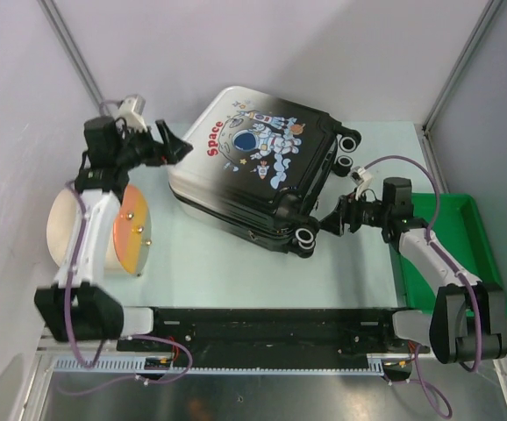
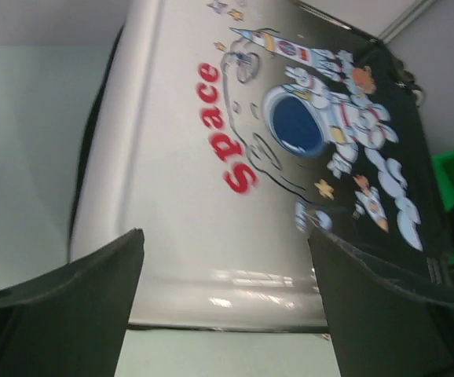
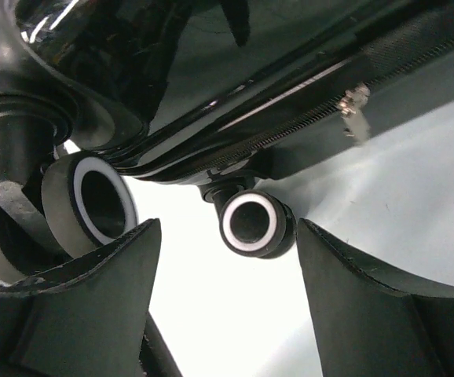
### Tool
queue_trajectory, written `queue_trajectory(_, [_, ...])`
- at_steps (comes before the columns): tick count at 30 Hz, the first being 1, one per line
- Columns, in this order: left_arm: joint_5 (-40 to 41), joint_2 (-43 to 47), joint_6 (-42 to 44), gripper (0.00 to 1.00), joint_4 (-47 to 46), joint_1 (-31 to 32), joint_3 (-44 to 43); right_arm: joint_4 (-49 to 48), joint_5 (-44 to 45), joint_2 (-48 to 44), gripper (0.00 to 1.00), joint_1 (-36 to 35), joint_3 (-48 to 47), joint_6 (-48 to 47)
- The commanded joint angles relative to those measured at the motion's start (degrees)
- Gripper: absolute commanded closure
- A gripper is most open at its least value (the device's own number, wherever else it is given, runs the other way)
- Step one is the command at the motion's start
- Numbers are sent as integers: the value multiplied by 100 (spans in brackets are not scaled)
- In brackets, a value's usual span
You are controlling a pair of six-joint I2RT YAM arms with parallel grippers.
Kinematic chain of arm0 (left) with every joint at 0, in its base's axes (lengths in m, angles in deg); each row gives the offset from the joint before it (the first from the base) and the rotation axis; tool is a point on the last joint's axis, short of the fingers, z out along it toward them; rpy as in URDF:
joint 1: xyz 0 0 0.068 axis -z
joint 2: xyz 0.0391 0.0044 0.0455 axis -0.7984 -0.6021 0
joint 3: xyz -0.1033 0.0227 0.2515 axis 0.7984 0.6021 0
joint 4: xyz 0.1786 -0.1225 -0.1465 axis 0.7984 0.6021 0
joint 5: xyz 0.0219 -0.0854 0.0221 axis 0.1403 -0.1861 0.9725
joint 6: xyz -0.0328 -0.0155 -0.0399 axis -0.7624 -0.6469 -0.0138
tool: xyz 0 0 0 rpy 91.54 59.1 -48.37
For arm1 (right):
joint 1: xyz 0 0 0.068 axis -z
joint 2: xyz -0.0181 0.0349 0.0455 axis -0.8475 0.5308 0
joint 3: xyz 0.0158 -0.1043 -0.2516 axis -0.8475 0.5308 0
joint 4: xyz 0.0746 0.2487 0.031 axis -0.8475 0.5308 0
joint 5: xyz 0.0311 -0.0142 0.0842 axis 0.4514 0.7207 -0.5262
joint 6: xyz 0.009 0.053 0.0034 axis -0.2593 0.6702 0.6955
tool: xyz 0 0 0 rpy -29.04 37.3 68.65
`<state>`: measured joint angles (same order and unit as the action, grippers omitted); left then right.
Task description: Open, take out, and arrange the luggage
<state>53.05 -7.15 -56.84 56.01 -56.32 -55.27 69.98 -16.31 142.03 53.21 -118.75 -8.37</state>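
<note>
Left gripper spread wide, empty. Case lies shut, print up, white end just ahead of its fingers. Right gripper also wide and empty; a wheel just ahead, zip pull beyond, up-right. Probably flanking both ends to steady the case for unzipping.

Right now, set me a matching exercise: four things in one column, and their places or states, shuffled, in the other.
Things:
1 suitcase
2 bin
3 cylinder
4 right gripper

Places or states:
A far right side
B open, at a wheel
C far left side
D middle, lying flat

Pairs: 1-D, 2-A, 3-C, 4-B
</note>
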Motion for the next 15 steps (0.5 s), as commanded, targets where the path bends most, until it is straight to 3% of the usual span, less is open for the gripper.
queue_trajectory(1, [140,866,-605,9,113,43,1184,-334,73,-59,25,-300,-277,-660])
queue_trajectory(7, [-89,817,-992,8,87,174,1941,-632,143,-129,24,-1045,-374,-1065])
queue_trajectory(10, [-194,318,-764,9,43,280,1644,-967,310,-33,24,-1415,-435,-1136])
queue_trajectory(15, [-300,-668,-474,14,34,492,432,-1441,652,380,24,-2303,-760,-1355])
